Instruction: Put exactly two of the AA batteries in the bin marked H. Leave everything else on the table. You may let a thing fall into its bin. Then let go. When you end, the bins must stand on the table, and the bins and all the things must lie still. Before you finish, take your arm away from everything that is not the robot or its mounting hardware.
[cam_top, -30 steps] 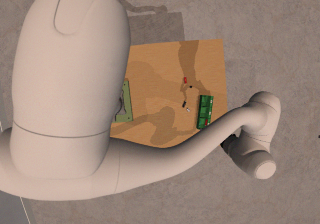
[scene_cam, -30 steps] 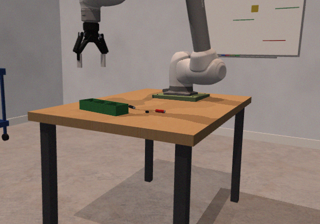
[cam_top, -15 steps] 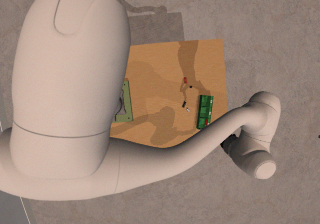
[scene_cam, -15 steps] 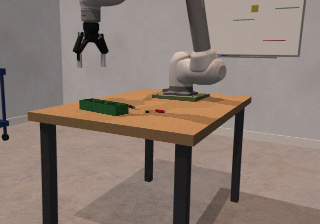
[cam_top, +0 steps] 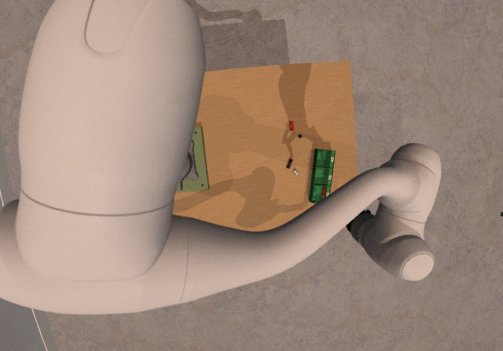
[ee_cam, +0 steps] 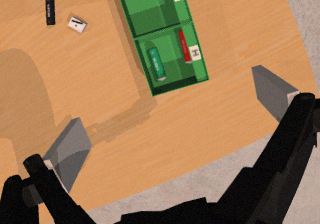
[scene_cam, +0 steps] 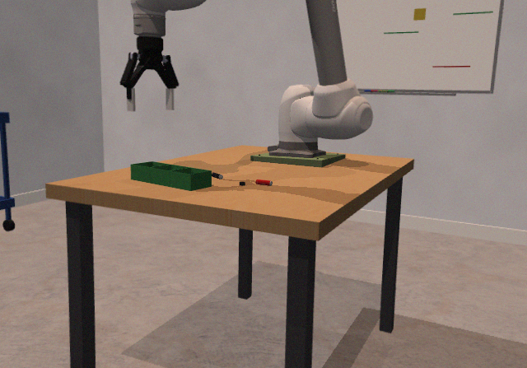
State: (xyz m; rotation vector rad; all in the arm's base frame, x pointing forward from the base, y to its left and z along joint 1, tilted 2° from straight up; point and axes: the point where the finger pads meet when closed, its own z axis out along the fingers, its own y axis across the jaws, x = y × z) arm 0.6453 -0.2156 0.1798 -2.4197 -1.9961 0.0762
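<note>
Inside the end compartment of the green bin point(ee_cam: 155, 18): one green battery point(ee_cam: 158, 63) and one red battery point(ee_cam: 184, 46).

You appear finished; label readable, so H is confirmed. A red battery point(scene_cam: 263, 182), a black one point(ee_cam: 50, 10) and small bits lie on the table point(scene_cam: 272, 211). Your gripper point(scene_cam: 149, 99) hangs high, spread wide, holding nothing.

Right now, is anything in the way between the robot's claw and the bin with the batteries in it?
Nothing visible. The open gripper hangs empty, high above the green bin, with only air between them.
</note>
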